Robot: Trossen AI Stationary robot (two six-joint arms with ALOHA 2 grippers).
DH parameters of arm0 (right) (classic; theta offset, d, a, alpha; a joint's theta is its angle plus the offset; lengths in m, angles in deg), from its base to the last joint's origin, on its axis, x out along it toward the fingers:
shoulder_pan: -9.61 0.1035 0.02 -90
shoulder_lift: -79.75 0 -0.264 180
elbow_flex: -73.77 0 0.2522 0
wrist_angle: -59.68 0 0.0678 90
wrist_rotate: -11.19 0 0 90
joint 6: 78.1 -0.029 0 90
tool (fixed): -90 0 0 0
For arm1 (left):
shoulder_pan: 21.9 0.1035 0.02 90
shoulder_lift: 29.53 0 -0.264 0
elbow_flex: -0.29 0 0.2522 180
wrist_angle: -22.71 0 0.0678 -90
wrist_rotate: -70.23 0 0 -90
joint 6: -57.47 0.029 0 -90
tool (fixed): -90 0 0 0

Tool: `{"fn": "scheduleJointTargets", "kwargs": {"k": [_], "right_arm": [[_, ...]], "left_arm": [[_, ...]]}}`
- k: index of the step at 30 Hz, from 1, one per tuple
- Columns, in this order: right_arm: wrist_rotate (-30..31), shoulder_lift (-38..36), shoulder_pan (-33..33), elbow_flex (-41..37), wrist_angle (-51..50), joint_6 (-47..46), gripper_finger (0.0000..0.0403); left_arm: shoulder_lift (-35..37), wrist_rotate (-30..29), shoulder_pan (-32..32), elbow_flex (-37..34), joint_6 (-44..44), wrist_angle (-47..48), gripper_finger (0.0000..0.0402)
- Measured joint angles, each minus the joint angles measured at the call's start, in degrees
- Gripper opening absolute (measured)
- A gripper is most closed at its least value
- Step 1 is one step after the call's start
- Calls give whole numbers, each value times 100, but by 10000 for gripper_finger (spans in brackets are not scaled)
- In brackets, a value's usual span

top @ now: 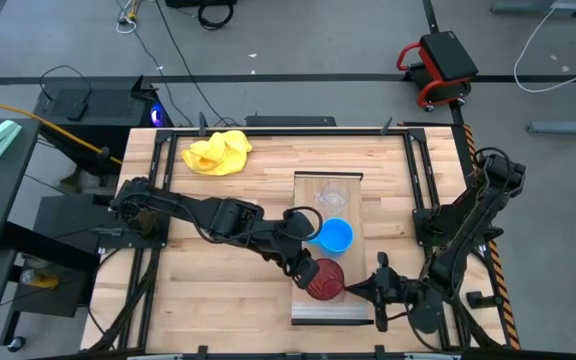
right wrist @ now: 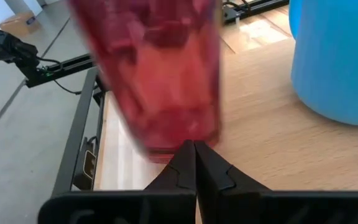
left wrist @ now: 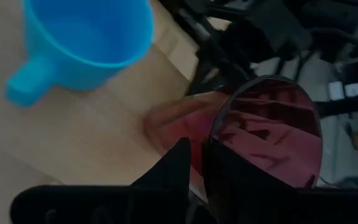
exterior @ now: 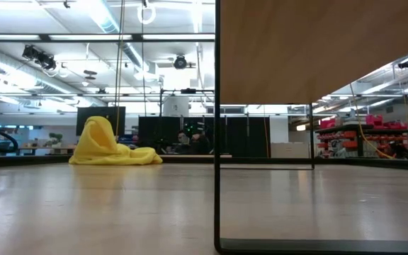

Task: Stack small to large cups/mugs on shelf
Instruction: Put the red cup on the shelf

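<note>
The dark red ribbed cup (top: pixel 325 280) is at the near end of the pale wood shelf (top: pixel 308 205), and it fills the right wrist view as the red cup (right wrist: pixel 160 74). The bright blue mug (top: pixel 335 236) stands on the shelf's middle, and the small clear cup (top: pixel 333 195) stands toward the far end. My left gripper (top: pixel 308 268) reaches in from the table's left and is shut on the red cup. My right gripper (top: pixel 376 289) is shut and points left, just short of the red cup's base (right wrist: pixel 166 149). Whether it touches the cup does not show. My left gripper (left wrist: pixel 197 146) holds the red cup by its rim (left wrist: pixel 215 134), on the side toward the table's left. One finger (left wrist: pixel 241 180) is inside the cup and the other finger (left wrist: pixel 169 171) is outside against the wall. The cup tilts; whether its base rests on the shelf, I cannot tell.
A yellow cloth (top: pixel 218 152) lies bunched at the table's far left and also shows as the yellow cloth (exterior: pixel 108 145) in the low view. A black frame (exterior: pixel 217 142) carries the shelf. Black rails run along the table's edges. Bare tabletop lies left of the shelf.
</note>
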Motion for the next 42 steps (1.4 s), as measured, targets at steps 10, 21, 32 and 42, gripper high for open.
{"fn": "scheduleJointTargets", "kwargs": {"k": [10, 21, 32, 42], "right_arm": [[-60, 2, 0, 0, -279, -261, 0], [-58, 2, 171, 0, -292, -301, 0], [-36, 2, 114, -2, -191, -297, 3], [-36, 2, 92, -2, -194, -295, 3]], "left_arm": [[0, 157, -2, 2, 111, -260, 62], [0, 133, 44, 2, 125, -201, 69], [0, 135, 46, 4, 122, -219, 88], [0, 135, 46, 7, 180, -408, 98]]}}
